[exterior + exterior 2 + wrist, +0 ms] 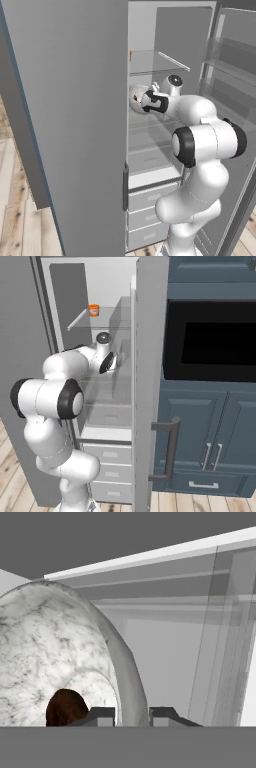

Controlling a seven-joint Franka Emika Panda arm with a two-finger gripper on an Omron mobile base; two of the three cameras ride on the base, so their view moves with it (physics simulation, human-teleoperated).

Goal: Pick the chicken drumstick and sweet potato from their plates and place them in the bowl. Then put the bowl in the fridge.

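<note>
Pale plank flooring runs under the tall plain grey fridge, whose door stands open on a pale interior with clear shelves and lower drawers. At three o'clock of it sit dark blue cabinets around a black oven window. Reaching inside, the white arm's two-finger gripper is clamped on the rim of the round, glossy, grey-mottled white bowl; something dark brown lies within. At twelve o'clock, a small orange cup stands on a shelf.

A home kitchen is showing here: a tall grey fridge is standing open beside dark blue cabinets, a built-in black oven is sitting above them, and wooden plank flooring is running underneath.
</note>
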